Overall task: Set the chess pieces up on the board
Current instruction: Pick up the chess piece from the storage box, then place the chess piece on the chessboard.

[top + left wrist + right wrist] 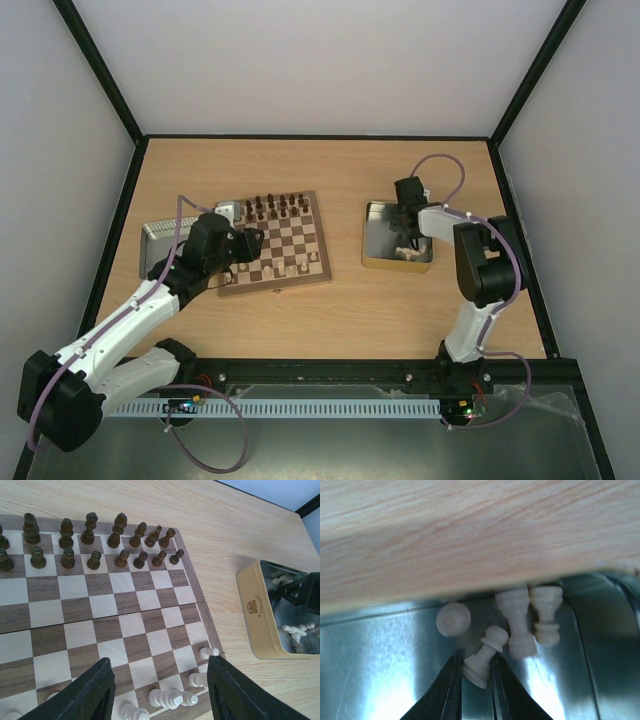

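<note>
The board [300, 235] lies left of centre, with dark pieces [95, 540] on its two far rows. A few cream chess pieces [167, 698] stand or lie at its near right corner. My left gripper [159, 662] is open and empty well above the left part of the board; it also shows in the top view [250, 243]. My right gripper [476, 667] reaches into the gold tin [375, 225] and is shut on the base of a cream pawn [487, 655], which leans toward the tin's wall. Three more cream pieces [517, 622] lie beside it against that wall.
A second shallow tin [155, 235] sits left of the board, partly under my left arm. The gold tin [255, 615] stands a short way right of the board. Black frame walls edge the table on three sides.
</note>
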Available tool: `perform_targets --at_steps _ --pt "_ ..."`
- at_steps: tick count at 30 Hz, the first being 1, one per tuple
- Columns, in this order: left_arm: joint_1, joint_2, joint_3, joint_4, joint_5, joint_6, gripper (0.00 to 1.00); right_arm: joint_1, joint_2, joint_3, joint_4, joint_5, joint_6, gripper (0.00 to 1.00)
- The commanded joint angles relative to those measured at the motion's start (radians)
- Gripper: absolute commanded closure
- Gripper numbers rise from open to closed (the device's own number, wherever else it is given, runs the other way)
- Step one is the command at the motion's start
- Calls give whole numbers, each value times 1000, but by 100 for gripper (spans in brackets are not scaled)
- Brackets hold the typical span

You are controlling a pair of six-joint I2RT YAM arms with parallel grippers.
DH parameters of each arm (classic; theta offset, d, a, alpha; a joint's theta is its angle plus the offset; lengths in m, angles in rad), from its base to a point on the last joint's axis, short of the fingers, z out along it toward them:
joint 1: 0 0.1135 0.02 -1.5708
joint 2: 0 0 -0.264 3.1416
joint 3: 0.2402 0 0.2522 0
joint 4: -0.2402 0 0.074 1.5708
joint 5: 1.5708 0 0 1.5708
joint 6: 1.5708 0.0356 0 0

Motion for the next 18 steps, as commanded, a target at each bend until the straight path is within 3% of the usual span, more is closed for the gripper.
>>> perform_targets --at_steps 1,10,18 --pt "3 -1 -9 19 14 -3 47 -4 -99 -54 -24 -8 23 89" --pt "3 22 13 63 137 -51 46 2 -349 -186 56 -274 37 88" --pt "5 70 92 116 349 -169 43 42 -609 -318 394 -866 64 85"
